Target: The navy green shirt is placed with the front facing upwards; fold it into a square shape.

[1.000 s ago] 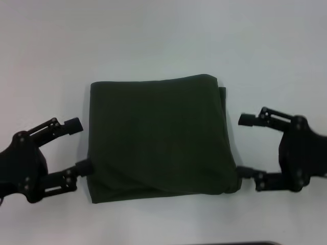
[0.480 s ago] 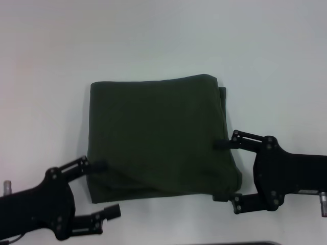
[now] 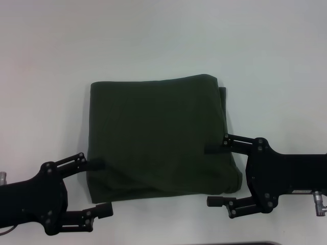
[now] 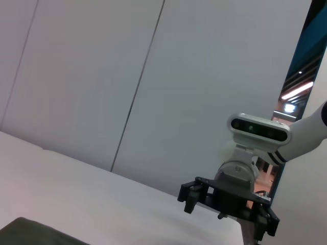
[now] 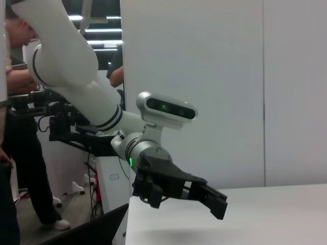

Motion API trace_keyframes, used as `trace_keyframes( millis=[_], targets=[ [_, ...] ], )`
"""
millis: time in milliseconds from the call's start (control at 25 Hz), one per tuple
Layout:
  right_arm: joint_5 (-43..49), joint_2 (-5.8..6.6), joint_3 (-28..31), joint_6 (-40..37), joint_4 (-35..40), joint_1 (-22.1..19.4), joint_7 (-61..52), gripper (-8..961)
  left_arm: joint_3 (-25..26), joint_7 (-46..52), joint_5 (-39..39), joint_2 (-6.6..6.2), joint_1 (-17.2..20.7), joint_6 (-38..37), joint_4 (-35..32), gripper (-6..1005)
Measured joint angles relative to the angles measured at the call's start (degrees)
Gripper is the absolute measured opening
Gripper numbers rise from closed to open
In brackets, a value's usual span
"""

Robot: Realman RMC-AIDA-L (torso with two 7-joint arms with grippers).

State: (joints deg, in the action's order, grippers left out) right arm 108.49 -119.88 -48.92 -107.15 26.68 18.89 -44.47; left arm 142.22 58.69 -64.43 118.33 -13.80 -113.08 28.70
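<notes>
The navy green shirt [image 3: 153, 135] lies folded into a rough square on the white table [image 3: 163, 35], with no print showing. My left gripper [image 3: 100, 187] is open at the shirt's near left corner, one finger over the left edge and the other just in front of the near edge. At the near right corner my right gripper [image 3: 211, 175] is open too, its far finger lying over the cloth and its near finger past the near edge. The left wrist view shows a shirt corner [image 4: 30, 232] and the right gripper [image 4: 227, 201]. The left gripper [image 5: 179, 191] appears in the right wrist view.
White table surface surrounds the shirt on all sides. A dark strip [image 3: 240, 243] marks the table's near edge. In the right wrist view a person [image 5: 15, 153] stands beyond the table beside dark equipment. Plain wall panels [image 4: 102, 76] stand behind the table.
Both grippers have moved from the shirt's sides inward and nearer, to its near corners. Each now straddles a corner. The shirt itself has not shifted.
</notes>
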Motion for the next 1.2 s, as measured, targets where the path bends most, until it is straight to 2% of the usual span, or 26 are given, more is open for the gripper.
trace_keyframes(
  millis=[520,1200],
  targets=[
    [0.0,0.00,0.2,0.2,-0.1,-0.3,-0.1,914,1.3,0.3,0.0,-0.23,-0.1,-0.3,-0.1,900],
    [0.0,0.00,0.1,0.2,-0.8,-0.2,-0.1,914,2.2,0.2,0.1,0.09,-0.2,0.4,-0.2,900]
  ],
)
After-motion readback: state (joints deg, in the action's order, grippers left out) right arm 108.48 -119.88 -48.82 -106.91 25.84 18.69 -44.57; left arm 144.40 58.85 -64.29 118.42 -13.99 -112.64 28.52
